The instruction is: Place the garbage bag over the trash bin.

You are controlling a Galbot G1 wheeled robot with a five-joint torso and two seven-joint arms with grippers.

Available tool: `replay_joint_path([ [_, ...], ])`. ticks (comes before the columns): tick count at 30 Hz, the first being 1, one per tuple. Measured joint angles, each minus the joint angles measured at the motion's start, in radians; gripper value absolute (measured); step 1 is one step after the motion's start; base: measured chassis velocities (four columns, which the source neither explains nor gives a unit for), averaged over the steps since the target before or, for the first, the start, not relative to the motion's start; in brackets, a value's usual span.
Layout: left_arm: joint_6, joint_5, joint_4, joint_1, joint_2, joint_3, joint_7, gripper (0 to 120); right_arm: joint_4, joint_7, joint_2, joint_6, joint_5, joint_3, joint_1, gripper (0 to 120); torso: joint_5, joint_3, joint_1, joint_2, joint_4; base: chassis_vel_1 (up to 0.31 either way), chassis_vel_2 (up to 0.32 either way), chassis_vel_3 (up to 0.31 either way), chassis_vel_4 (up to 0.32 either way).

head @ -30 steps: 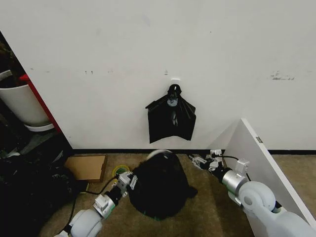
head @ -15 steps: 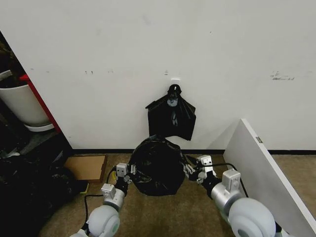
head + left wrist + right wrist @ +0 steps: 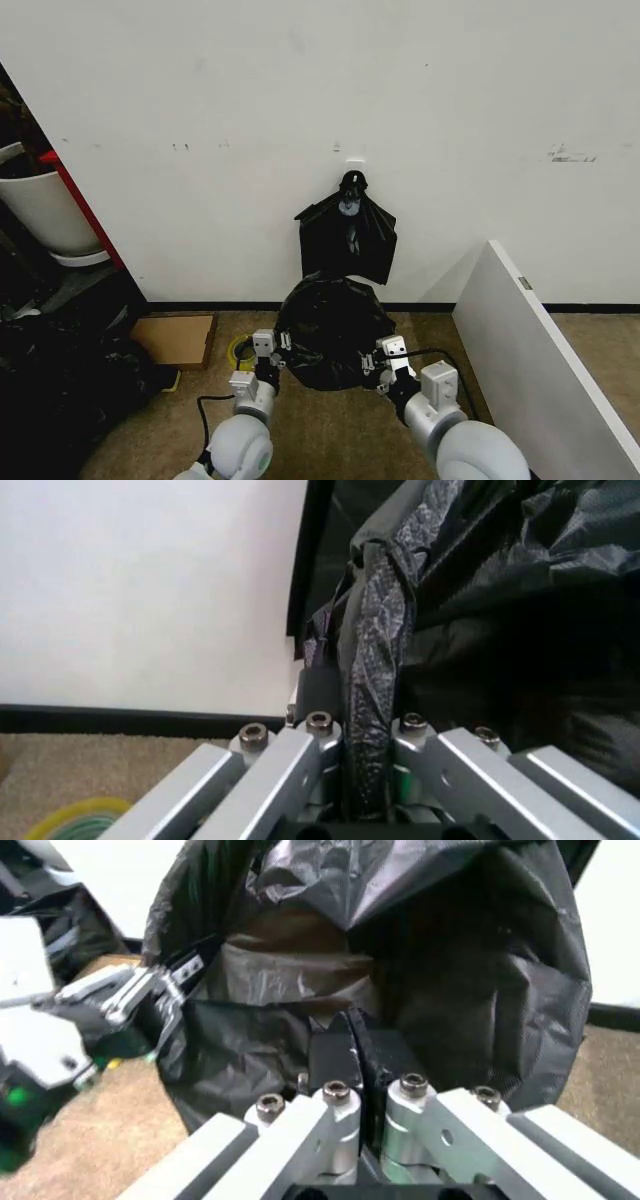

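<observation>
Glossy black garbage bag (image 3: pixel 333 332), bulging and crinkled, held up off the carpet between both arms, just before the wall and under the flat bunch of black bags (image 3: pixel 347 243). Mouth apparently facing up, long axis roughly upright. Pinched at one edge by left gripper (image 3: pixel 268 352), fingers (image 3: pixel 322 759) clamped on a fold; opposite edge nipped tight by right gripper (image 3: pixel 380 362). Contents hidden.

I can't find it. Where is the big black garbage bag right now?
In the head view the garbage bag sits centre, by the wall, below the hanging bags, pinched between the left gripper and right gripper.
</observation>
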Motion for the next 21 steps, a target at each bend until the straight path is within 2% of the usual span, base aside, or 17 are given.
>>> replay_joint_path([
  [10,-0.004,0.021,0.042,-0.029,-0.046,0.044,-0.029,0,-0.099,0.068,0.062,-0.01,-0.022,-0.044,0.038,0,0.0,0.0,0.0,0.0,-0.0001,0.0,0.0,0.0,0.0],
  [21,-0.031,0.126,0.079,-0.039,-0.055,0.085,-0.027,0,-0.212,0.175,0.109,-0.039,-0.029,-0.103,0.138,0,-0.0001,0.0,0.0,0.0,0.0,0.0,0.0,0.0,0.0],
])
